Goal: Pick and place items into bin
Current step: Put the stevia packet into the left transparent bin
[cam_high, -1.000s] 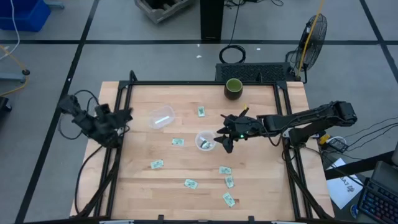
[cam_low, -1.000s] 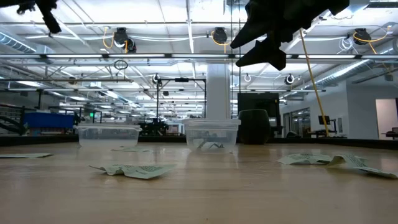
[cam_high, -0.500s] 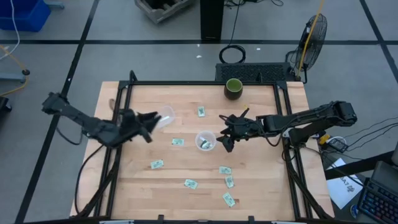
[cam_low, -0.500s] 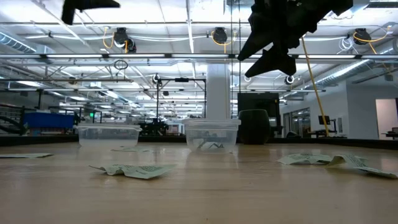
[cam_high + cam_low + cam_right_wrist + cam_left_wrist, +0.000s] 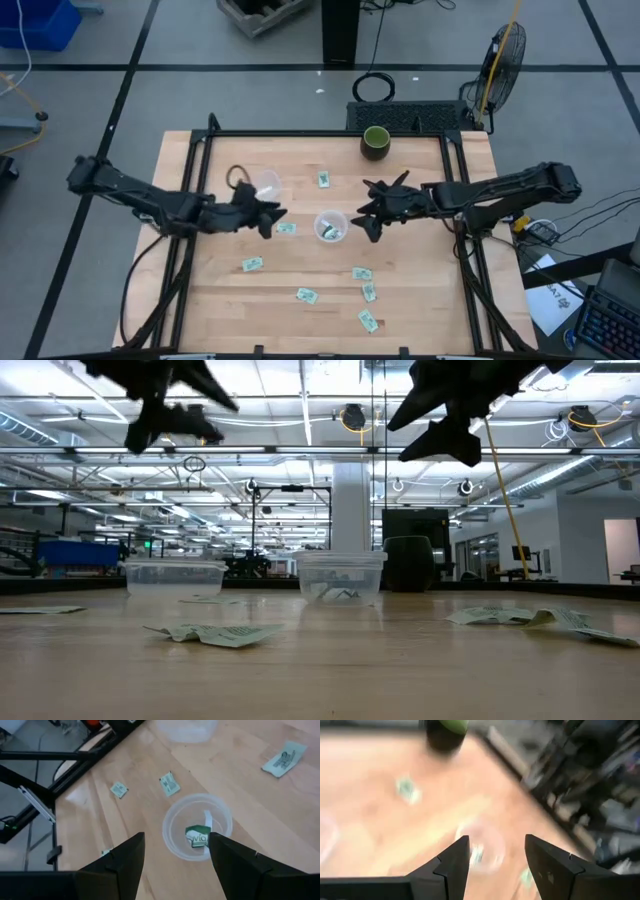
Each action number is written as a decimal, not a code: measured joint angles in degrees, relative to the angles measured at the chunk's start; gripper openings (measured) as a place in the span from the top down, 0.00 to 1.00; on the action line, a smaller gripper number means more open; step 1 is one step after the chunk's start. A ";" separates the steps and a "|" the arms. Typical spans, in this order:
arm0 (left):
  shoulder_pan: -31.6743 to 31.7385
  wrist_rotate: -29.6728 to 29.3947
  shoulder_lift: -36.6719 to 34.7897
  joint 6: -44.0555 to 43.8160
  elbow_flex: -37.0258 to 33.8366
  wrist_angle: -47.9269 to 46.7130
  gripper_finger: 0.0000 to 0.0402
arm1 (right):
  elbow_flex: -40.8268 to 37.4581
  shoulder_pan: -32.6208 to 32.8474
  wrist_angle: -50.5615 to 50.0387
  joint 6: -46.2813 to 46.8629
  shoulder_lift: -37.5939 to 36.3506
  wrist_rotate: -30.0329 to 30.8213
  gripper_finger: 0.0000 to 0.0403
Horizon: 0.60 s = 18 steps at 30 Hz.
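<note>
Several light green and white packets lie on the wooden table (image 5: pixel 420 300), among them one (image 5: pixel 286 228) to the left of the cup, one (image 5: pixel 324 180) behind it and one (image 5: pixel 362 273) in front of it. An upright clear cup (image 5: pixel 330 226) holds one packet (image 5: pixel 198 836). My left gripper (image 5: pixel 268 215) hovers open and empty to the left of this cup; it also shows in the low view (image 5: pixel 170 405). My right gripper (image 5: pixel 362 215) hovers open and empty to the right of the cup, above table height (image 5: pixel 450 410). The right wrist view looks down on the cup (image 5: pixel 197 835).
A second clear cup (image 5: pixel 265 183) stands upright at the back left. A dark green cup (image 5: pixel 375 142) stands at the back edge. Black frame rails (image 5: pixel 190 250) run along the table's sides. More packets (image 5: pixel 368 321) lie towards the front right.
My left arm has swung in from the table's left edge to beside the upright cup. My right gripper has barely moved beside the cup. Packets and cups have not moved.
</note>
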 joint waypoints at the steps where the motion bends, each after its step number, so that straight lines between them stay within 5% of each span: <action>1: 0.83 2.90 0.32 -0.68 -0.01 -2.09 0.51 | 0.00 0.00 -0.25 -0.41 -0.23 0.02 0.47; 18: 12.27 25.68 14.12 17.99 0.04 -7.20 0.51 | -1.60 0.02 -2.39 0.82 -0.84 2.68 0.47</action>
